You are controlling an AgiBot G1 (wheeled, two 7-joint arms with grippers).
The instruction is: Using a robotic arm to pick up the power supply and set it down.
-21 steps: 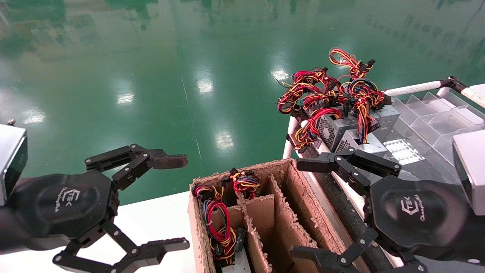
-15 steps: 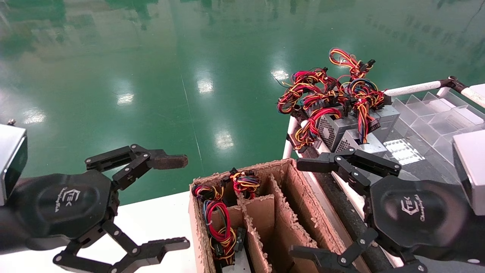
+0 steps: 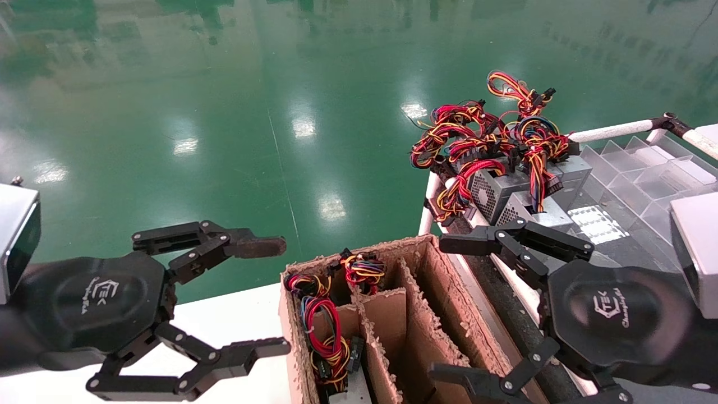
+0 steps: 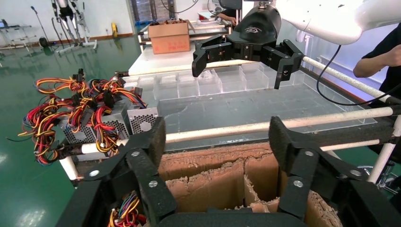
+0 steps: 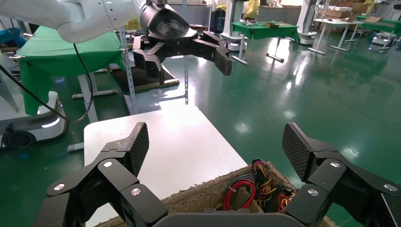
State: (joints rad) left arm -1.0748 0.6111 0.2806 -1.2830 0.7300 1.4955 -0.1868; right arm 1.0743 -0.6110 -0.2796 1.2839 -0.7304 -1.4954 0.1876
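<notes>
Both grippers hung wide open and empty: left gripper beside the cardboard box, right gripper near the power supply on the rack. A good pickup would clamp its metal case, avoiding wires.

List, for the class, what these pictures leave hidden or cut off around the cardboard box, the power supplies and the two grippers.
- Cardboard box: head view's bottom edge cuts off its near part; compartment floors lie in shadow.
- Power supplies: head view, wire bundles cover their tops, so their number is unclear.
- Right gripper: head view, its nearer finger runs off the bottom edge.
- Left gripper: left wrist view shows only its fingers; the arm behind is out of frame.
</notes>
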